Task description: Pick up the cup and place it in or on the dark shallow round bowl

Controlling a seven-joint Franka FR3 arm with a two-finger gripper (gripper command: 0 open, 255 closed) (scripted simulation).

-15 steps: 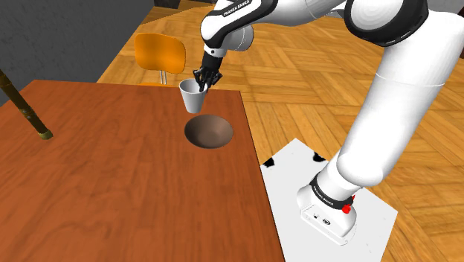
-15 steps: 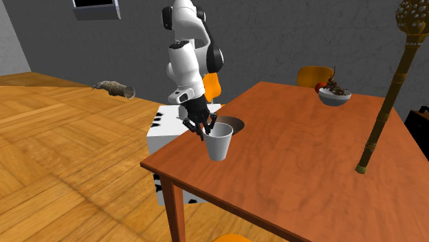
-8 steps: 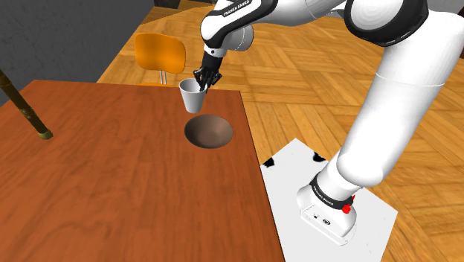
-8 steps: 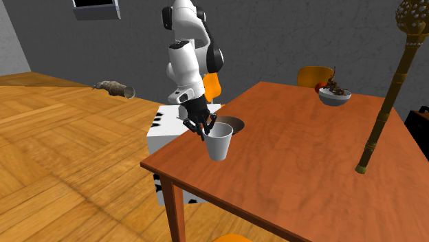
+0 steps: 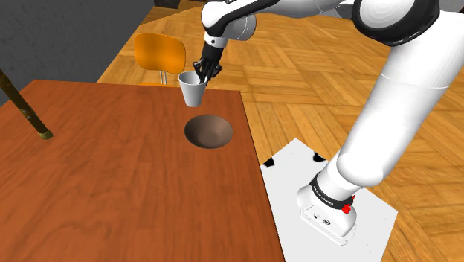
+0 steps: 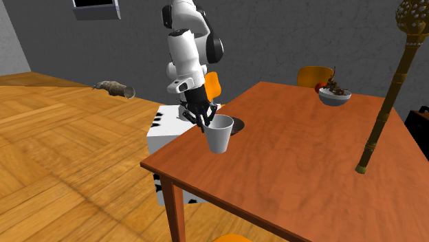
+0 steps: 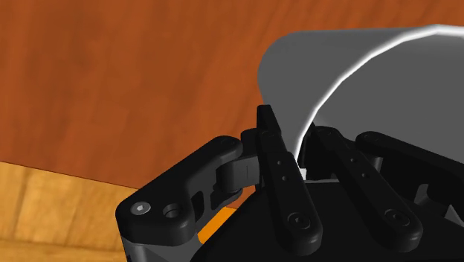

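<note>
In the second exterior view the cup (image 6: 219, 135) hides much of the bowl (image 6: 239, 126), and in the shoulder view the pole (image 5: 22, 104) is cut off by the left edge.

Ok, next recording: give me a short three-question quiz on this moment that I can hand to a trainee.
1. True or false: the cup already sits inside the dark bowl.
2. Where do the fingers clasp the cup? A: its rim wall. B: its base. C: a handle.
3. Fill the gap: the chair beyond the table is ___.

Key: 1 false, the fingers hold it clear of the bowl. 2 A. 3 orange.
</note>
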